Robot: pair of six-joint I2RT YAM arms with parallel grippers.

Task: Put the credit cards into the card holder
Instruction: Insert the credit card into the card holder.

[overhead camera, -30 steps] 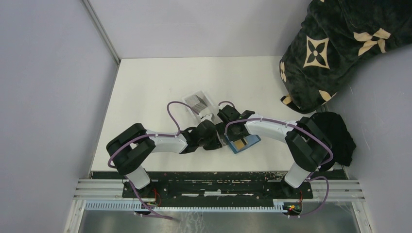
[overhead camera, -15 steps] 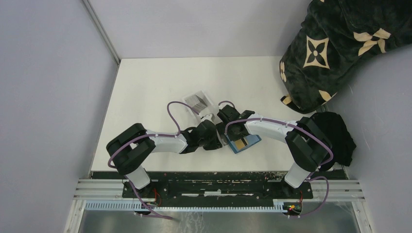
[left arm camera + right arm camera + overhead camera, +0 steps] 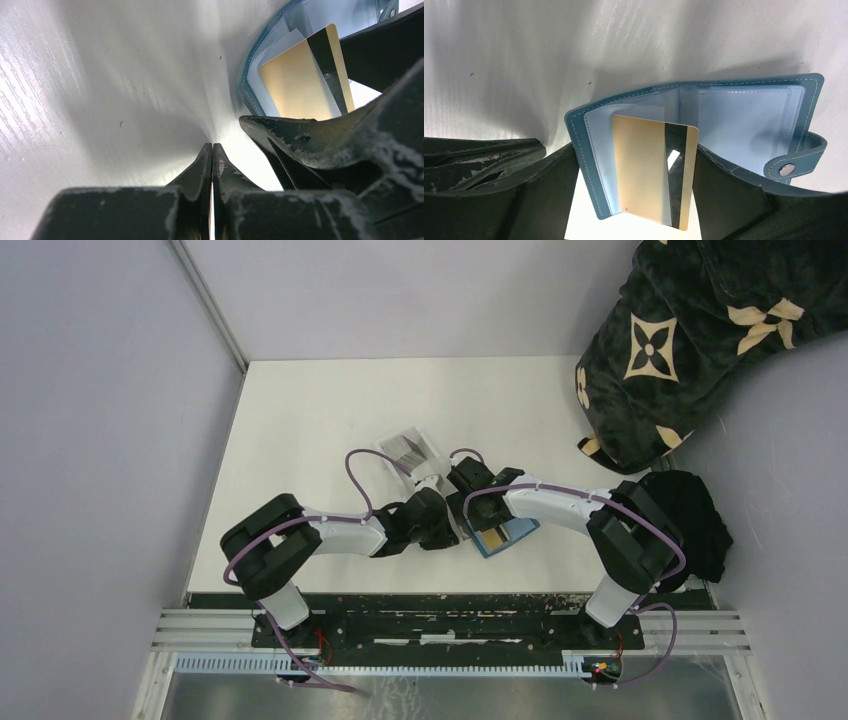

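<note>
The teal card holder [image 3: 749,107] lies open on the white table, its pale inner pockets facing up and its snap tab at the right. It also shows in the top view [image 3: 512,536] and the left wrist view [image 3: 246,75]. A gold-yellow credit card [image 3: 644,170] with a black stripe lies on its left page, overhanging the near edge. My right gripper [image 3: 639,200] is open, with one finger on each side of that card. My left gripper [image 3: 212,146] is shut and empty, its tips on the table just left of the holder. Greyish cards [image 3: 405,446] lie in a clear tray.
The clear plastic tray [image 3: 428,450] sits on the table behind the two grippers. A black patterned cloth bag [image 3: 690,330] fills the far right corner, and a black bundle [image 3: 695,520] lies at the table's right edge. Both grippers [image 3: 470,525] are close together.
</note>
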